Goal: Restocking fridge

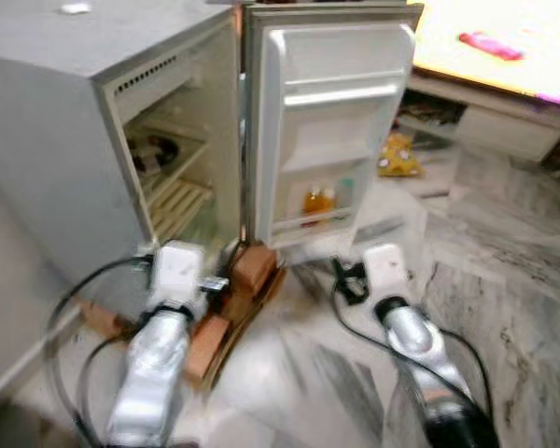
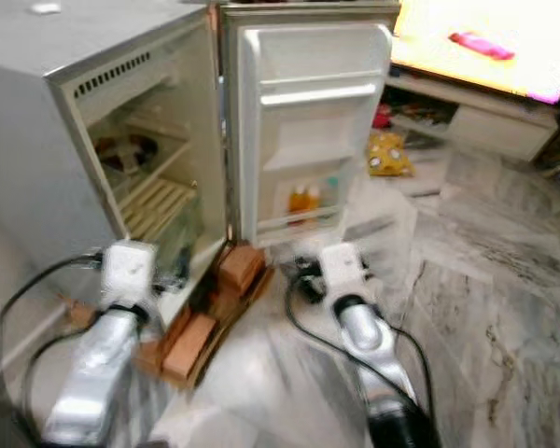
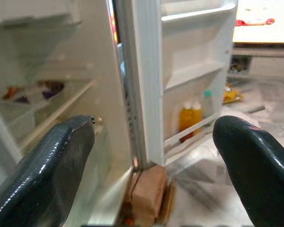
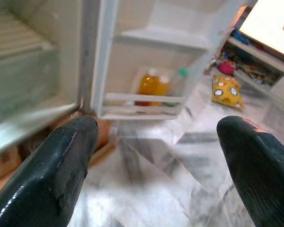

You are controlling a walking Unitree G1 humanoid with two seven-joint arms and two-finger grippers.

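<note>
Arms stretched low toward open fridge (image 1: 93,121), left gripper (image 3: 154,156) fingers spread empty, right gripper (image 4: 156,161) fingers likewise.

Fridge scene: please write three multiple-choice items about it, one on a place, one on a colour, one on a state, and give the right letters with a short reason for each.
1. Where do the bottles stand?
A. on top of the fridge
B. in the lowest door shelf
C. on the floor

2. What colour is the drink in the two alike bottles?
A. orange
B. blue
C. black

3. How is the fridge door?
A. shut
B. taken off
C. swung wide open

Answers:
1 B: the bottles stand behind the rail of the lowest shelf in the fridge door.
2 A: the right wrist view shows orange liquid.
3 C: the door's inner side faces the camera, and the fridge shows its wooden-looking shelves.

Both the left claw and the right claw are open, holding nothing.
</note>
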